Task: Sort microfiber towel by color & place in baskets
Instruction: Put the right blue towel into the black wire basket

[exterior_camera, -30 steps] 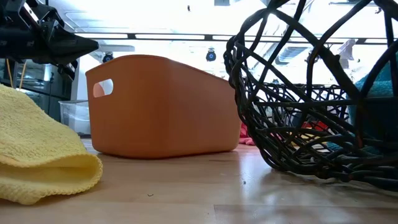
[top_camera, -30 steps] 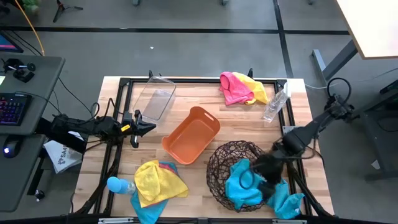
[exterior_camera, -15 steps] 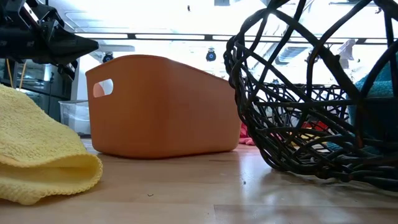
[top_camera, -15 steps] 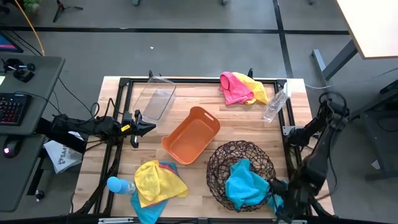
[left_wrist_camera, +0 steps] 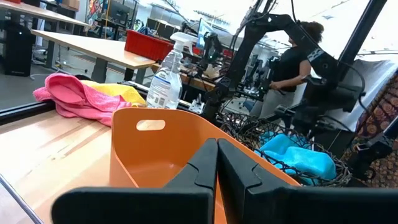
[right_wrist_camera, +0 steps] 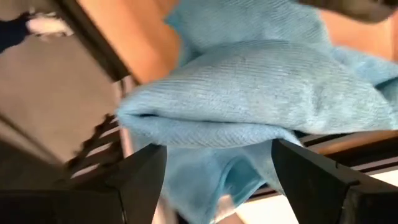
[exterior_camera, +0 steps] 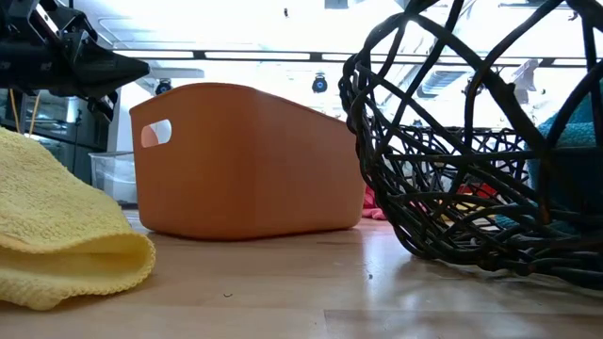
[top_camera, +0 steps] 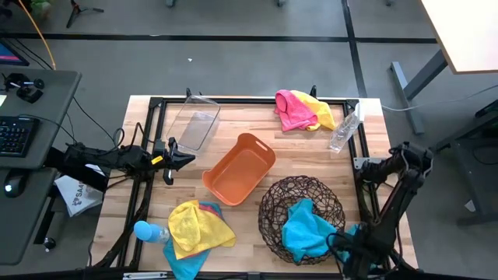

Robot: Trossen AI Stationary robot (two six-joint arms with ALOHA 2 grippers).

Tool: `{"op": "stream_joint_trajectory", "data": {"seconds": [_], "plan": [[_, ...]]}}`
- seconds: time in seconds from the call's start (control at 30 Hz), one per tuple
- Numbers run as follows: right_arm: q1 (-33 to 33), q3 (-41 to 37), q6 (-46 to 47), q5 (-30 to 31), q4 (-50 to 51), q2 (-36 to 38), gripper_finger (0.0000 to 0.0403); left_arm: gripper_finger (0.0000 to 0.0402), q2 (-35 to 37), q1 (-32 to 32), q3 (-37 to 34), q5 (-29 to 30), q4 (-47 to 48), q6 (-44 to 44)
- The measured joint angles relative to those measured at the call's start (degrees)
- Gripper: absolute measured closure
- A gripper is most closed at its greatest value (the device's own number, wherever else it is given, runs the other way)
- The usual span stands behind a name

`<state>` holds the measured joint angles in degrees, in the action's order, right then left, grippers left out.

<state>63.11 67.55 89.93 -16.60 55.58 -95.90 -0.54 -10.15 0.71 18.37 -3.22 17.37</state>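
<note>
Beside the round dark wire basket (top_camera: pixel 300 218), at the near corner of the counter (top_camera: pixel 296 152), the right pincer (top_camera: pixel 352 253) hangs low over a sky-blue towel (right_wrist_camera: pixel 261 93) that lies partly across the black frame rail. Its fingers (right_wrist_camera: pixel 140 180) stand wide apart on either side of the blue fold, not closed on it. Another sky-blue towel (top_camera: pixel 305 230) sits inside the wire basket, spilling over its near rim.

Next to that basket, toward the counter's middle, stands the orange tub (top_camera: pixel 240 169), with nothing in it that can be seen. Past the tub, toward the far left corner, lies the clear plastic bin (top_camera: pixel 194 123). A pink towel (top_camera: pixel 292 110) and a yellow towel (top_camera: pixel 320 111) lie bunched together well beyond the wire basket, at the far edge, with a clear bottle (top_camera: pixel 343 131) just beside them. On the other side of the tub from the wire basket, a yellow towel (top_camera: pixel 199 225) lies heaped on pink and blue cloths, near a blue-capped bottle (top_camera: pixel 148 231).

The left pincer (top_camera: pixel 176 158) waits by the clear bin, its fingers pressed together.
</note>
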Motion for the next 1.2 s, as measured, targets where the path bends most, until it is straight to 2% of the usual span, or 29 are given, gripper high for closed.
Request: {"op": "stream_joint_trajectory", "data": {"seconds": [0.17, 0.27, 0.33, 0.47, 0.5, 0.67, 1.07, 1.2], "plan": [[1.64, 0.0, 0.0, 2.89, 0.99, -1.83, 0.0119, 0.0401, 0.01, -0.01, 0.0, 0.01, -0.02, 0.01], [2.34, 0.0, 0.94, 3.12, 1.68, -3.1, 0.0149, 0.0401, 0.01, -0.02, 0.0, 0.02, -0.01, 0.02], [2.73, -0.02, 2.06, 3.99, 2.04, -3.73, 0.0201, 0.0401, 0.0, -0.01, 0.0, 0.01, -0.01, 0.02], [3.06, -0.02, 4.55, 6.1, 1.97, -3.67, 0.0366, 0.0401, 0.0, -0.01, 0.0, 0.02, 0.0, 0.01], [3.05, 0.1, 4.7, 6.5, 2.12, -3.4, 0.0381, 0.0401, 0.02, -0.02, 0.0, 0.0, -0.02, 0.02], [2.95, 5.12, 4.73, 7.55, 7.48, -0.35, 0.0398, 0.0401, 0.02, -0.01, 0.0, 0.02, -0.01, 0.02], [2.37, 27.14, 3.51, 17.68, 16.08, 15.17, 0.0401, 0.0401, 0.01, -0.01, 0.0, 0.01, -0.01, 0.02], [1.0, 37.78, 2.91, 28.02, 22.83, 18.07, 0.0402, 0.0401, 0.0, -0.02, 0.0, 0.0, 0.0, 0.02]]}}
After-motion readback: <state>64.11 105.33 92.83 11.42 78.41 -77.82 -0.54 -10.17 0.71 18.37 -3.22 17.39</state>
